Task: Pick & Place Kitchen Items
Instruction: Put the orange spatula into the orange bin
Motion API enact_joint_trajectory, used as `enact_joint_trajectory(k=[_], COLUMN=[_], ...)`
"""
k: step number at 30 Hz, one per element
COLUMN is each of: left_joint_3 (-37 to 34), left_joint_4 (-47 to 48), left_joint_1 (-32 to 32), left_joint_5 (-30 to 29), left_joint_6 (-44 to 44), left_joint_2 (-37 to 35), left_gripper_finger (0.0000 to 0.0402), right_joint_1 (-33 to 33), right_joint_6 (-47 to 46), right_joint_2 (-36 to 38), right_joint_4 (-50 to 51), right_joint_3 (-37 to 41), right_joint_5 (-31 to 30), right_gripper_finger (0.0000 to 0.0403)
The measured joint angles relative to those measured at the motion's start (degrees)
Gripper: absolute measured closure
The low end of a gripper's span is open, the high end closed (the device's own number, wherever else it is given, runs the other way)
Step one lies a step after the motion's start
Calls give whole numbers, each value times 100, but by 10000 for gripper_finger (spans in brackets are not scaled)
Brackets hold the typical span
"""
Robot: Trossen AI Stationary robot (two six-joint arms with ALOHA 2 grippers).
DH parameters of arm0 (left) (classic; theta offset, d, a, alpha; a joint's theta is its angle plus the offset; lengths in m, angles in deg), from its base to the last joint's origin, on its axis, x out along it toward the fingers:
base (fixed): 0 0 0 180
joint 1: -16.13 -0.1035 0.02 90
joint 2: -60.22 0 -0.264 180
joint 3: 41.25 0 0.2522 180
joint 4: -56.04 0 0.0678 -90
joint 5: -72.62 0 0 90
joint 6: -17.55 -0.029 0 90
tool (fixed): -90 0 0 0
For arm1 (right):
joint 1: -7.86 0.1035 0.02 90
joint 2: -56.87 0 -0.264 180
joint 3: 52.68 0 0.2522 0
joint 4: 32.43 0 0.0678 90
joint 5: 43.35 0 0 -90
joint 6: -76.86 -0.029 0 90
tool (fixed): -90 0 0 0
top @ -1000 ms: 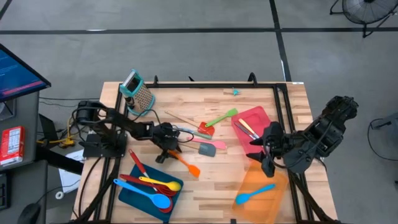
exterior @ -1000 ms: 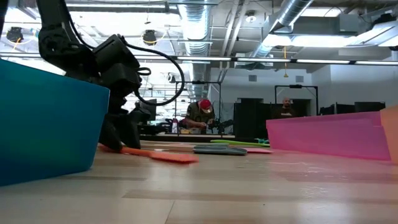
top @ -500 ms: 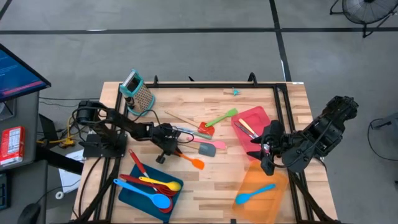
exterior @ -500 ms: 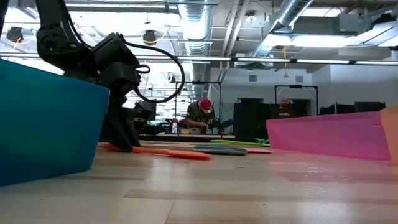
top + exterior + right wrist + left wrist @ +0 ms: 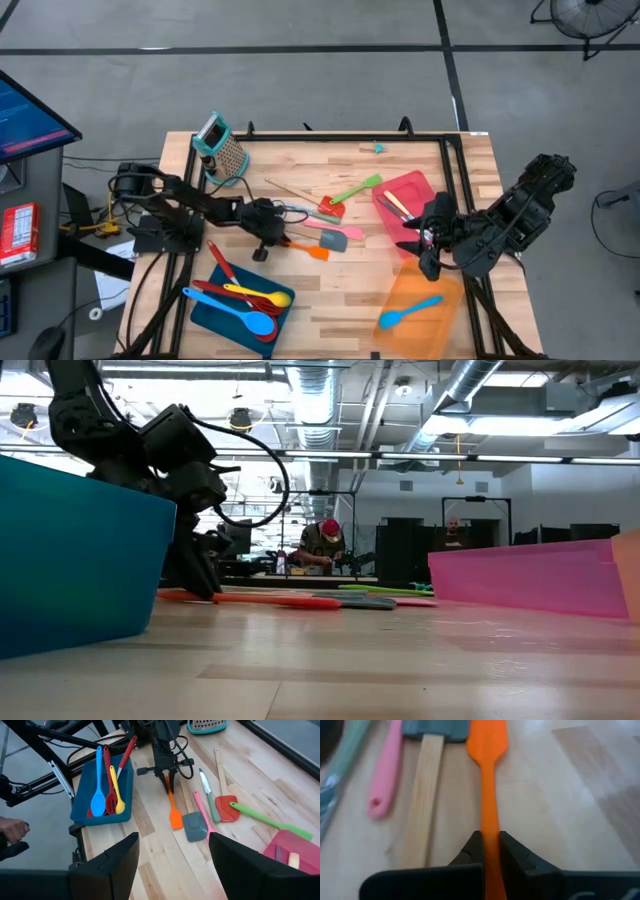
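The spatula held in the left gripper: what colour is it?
Orange; the spatula shows best in the left wrist view, clamped by the left gripper.

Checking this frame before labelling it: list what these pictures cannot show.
- Blue tray contents: low view, its near wall hides them.
- Left gripper: left wrist view, shut on the orange spatula, whose handle end is hidden below its fingers.
- Grey spatula blade: cut off by the picture's edge.
- Right gripper: high view, fingers too small to judge.
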Motion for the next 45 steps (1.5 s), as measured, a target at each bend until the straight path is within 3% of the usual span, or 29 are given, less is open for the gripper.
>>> enact_joint_trajectory(k=[15, 27, 31, 33, 41, 45], left_joint_3=[16, 27, 30, 19, -451, -495], left_joint_4=[-145, -151, -148, -145, -814, -947], left_joint_1=[-4, 169, 457, 626, 758, 884], left_joint_5=[92, 45, 553, 508, -302, -1014], left_joint_6=[829, 813, 516, 408, 554, 375], left_joint_2=[-601, -196, -196, -197, -216, -201], left_gripper_finger=[398, 395, 371, 353, 270, 238], right_joint_1=[-111, -111, -111, -111, -109, -114], right_joint_6=[118, 118, 119, 120, 138, 177], right_joint_2=[0, 0, 0, 0, -2, -2], right_joint_4=[5, 12, 13, 14, 51, 51], right_joint_3=[0, 0, 0, 0, 2, 2], right_joint_5=[-154, -154, -154, -154, -154, -194], right_gripper_finger=[168, 168, 168, 168, 168, 168])
